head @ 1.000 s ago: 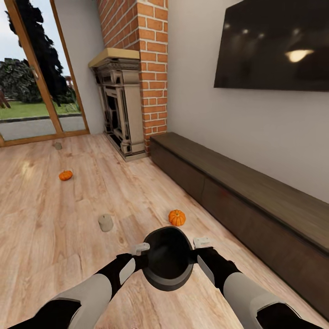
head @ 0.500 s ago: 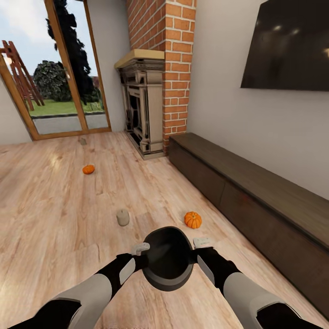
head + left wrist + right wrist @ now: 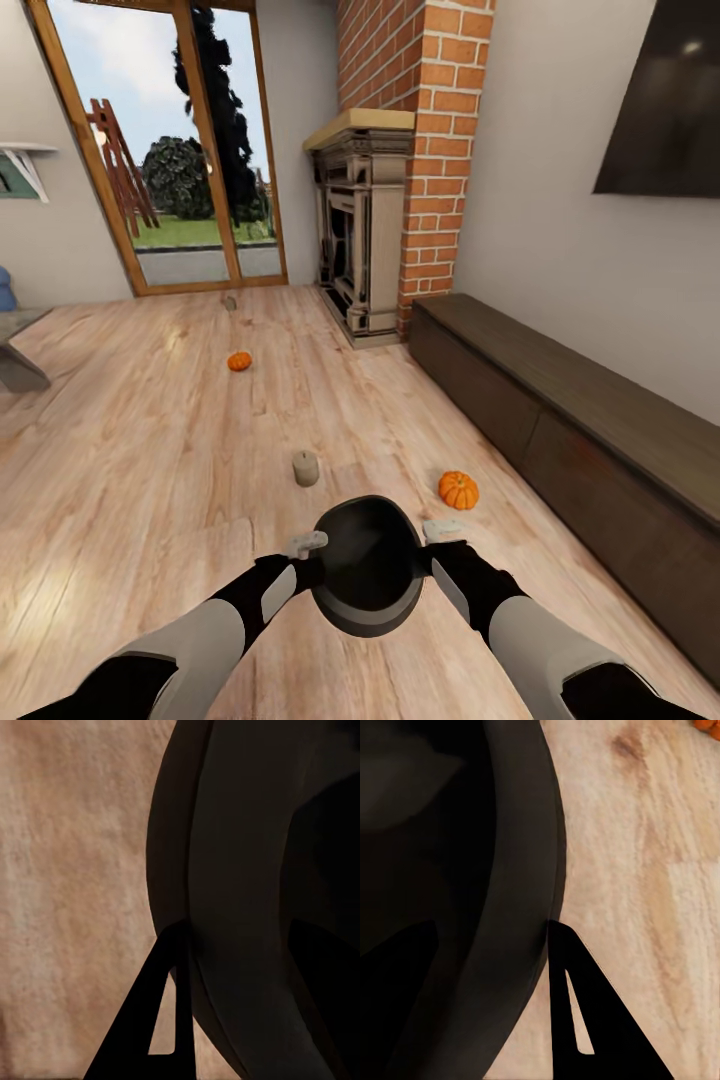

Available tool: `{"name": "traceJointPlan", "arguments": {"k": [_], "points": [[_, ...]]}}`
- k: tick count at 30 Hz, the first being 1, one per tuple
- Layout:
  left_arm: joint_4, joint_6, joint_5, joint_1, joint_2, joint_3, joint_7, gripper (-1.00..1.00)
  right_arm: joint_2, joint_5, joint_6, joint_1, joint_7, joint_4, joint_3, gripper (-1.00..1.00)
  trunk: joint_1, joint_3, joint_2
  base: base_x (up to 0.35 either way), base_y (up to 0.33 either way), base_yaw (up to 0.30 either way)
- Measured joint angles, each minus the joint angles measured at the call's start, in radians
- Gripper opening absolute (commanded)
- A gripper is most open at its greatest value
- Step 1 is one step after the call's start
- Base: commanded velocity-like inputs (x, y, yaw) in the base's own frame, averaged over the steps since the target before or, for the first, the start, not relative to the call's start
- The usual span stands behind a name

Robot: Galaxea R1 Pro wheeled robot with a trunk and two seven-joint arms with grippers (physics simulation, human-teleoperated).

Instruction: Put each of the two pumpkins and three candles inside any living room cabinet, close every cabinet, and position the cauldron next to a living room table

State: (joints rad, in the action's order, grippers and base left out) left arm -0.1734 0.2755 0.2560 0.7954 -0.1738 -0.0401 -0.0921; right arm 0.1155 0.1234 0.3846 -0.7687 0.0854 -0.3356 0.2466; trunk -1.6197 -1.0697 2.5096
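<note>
I hold a black cauldron point(image 3: 368, 566) low in front of me, above the wooden floor. My left gripper point(image 3: 316, 568) is shut on its left rim and my right gripper point(image 3: 424, 562) on its right rim. The wrist views show the cauldron's wall point(image 3: 247, 907) point(image 3: 472, 870) with one dark finger point(image 3: 142, 1027) point(image 3: 585, 1020) outside it. One orange pumpkin point(image 3: 459, 490) lies just ahead to the right, near the long dark-brown cabinet point(image 3: 560, 420), whose fronts are shut. A second pumpkin point(image 3: 239, 361) lies farther off. A beige candle point(image 3: 306, 468) stands ahead, another point(image 3: 230, 302) by the glass door. A grey table corner point(image 3: 18, 362) shows at the left edge.
A carved stone fireplace point(image 3: 362, 240) under a brick chimney stands past the cabinet's far end. A dark TV point(image 3: 665, 110) hangs on the right wall. Glass doors point(image 3: 190, 170) close the far side. Open wooden floor spreads left of the candle and ahead.
The camera has turned left, so the whole room has shifted right in the picture and the table corner has come into view. Both grippers keep the same hold on the cauldron.
</note>
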Motion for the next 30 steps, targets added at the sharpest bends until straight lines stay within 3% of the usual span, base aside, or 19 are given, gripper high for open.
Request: {"name": "traceJointPlan", "arguments": {"k": [30], "points": [[0.0,0.0,0.0,0.0,0.0,0.0,0.0,-1.0,0.0,0.0,0.0,0.0,0.0,0.0,0.0,-1.0,0.0,0.0,0.0,0.0,0.0,0.278]]}}
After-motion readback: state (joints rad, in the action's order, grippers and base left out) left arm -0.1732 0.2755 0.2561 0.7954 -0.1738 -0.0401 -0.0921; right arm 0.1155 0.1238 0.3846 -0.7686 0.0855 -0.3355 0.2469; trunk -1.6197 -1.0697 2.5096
